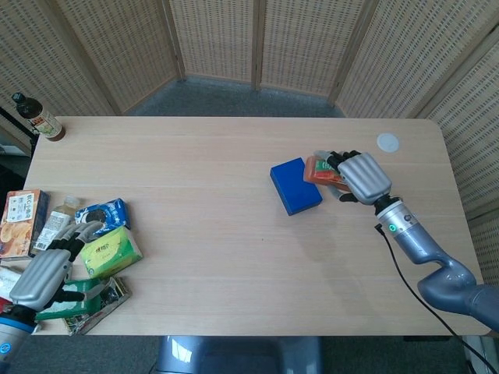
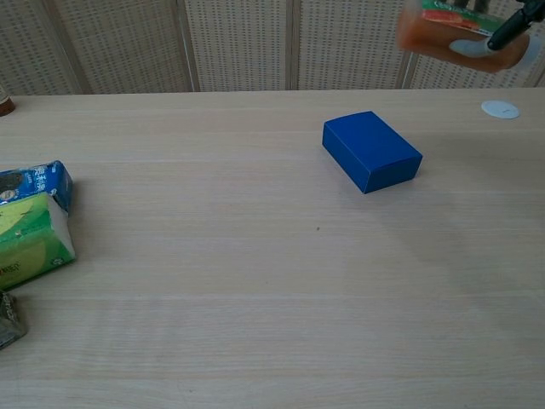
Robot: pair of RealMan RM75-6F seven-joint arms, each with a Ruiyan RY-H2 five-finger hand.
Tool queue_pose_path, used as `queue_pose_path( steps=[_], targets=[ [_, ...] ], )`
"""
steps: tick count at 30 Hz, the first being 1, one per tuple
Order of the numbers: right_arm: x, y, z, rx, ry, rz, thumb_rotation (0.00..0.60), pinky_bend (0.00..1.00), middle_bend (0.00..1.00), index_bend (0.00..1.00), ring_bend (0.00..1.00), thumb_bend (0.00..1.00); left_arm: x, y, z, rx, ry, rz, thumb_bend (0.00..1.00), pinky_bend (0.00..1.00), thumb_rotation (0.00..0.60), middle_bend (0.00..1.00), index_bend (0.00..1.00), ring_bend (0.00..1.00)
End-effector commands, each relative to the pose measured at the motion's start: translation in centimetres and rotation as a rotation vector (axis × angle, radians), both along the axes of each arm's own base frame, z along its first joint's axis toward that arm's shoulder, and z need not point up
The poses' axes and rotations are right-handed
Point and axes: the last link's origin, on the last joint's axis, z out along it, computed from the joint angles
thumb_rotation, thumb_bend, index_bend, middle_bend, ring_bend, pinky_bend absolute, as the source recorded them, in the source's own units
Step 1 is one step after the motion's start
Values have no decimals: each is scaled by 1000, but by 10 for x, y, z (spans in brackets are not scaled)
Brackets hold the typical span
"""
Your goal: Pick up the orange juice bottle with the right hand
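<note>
My right hand [image 1: 360, 176] grips the orange juice bottle [image 1: 321, 171], which lies sideways in its fingers, lifted well above the table just right of the blue box [image 1: 295, 185]. In the chest view the bottle [image 2: 451, 38] hangs at the top right edge, orange with a green and red label, and only a dark fingertip of that hand shows. At the table's front left corner my left hand [image 1: 43, 273] hovers with fingers apart, holding nothing, over a heap of packets.
The blue box [image 2: 371, 152] lies flat right of centre. A white disc [image 1: 387, 142] sits at the far right. A green tissue pack [image 1: 110, 252], a blue packet [image 1: 104, 213] and snack boxes crowd the left edge. A brown sauce bottle [image 1: 37, 117] stands at the far left corner.
</note>
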Motion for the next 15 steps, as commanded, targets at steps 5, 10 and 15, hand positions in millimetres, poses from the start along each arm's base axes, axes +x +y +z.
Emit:
queue_pose_path(
  steps=[5, 10, 15],
  targets=[
    [10, -5, 4, -15, -6, 9, 600, 757, 498, 490, 667, 473, -4, 1, -1, -4, 2, 9, 237, 0, 600, 0, 0, 0],
    [13, -4, 4, -17, -17, 12, 600, 758, 498, 492, 668, 474, -5, -1, 1, 2, 4, 11, 237, 0, 600, 0, 0, 0],
    [11, -2, 1, -10, -17, 9, 600, 757, 499, 494, 668, 471, -6, -1, 1, 1, 3, 10, 236, 0, 600, 0, 0, 0]
  ],
)
